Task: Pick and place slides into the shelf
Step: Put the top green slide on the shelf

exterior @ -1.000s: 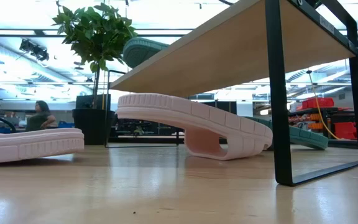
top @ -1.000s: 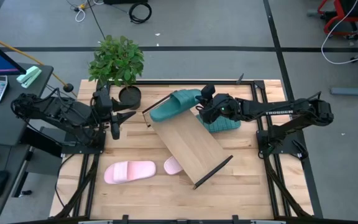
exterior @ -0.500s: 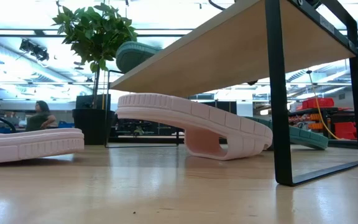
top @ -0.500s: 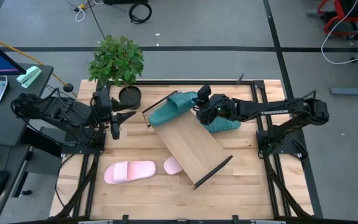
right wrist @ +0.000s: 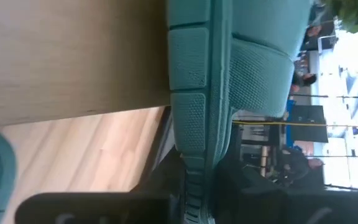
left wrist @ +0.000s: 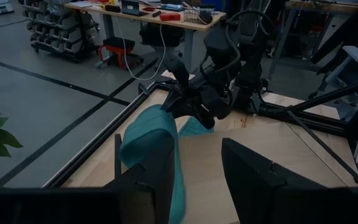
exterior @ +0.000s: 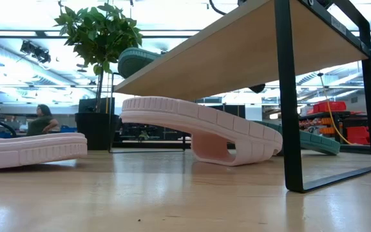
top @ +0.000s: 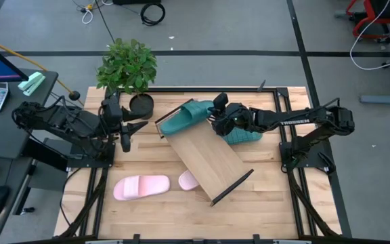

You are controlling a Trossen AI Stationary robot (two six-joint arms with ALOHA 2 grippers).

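**Teal slide perched on the shelf's far end**

The right gripper (top: 217,112) jaws pinch the teal slide (top: 189,114), which overhangs the shelf (top: 205,157) just ahead of them. Let go here, it could tip off the edge. The left gripper (top: 128,127) waits half-open, empty.

Teal slides (top: 189,115), pale pink slides (top: 141,187), light wood shelf (top: 205,157), black end bars (top: 232,184).

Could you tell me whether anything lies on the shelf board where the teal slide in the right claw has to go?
Nothing visible does: the shelf board is bare beyond the teal slide, held at its far end by the right claw.
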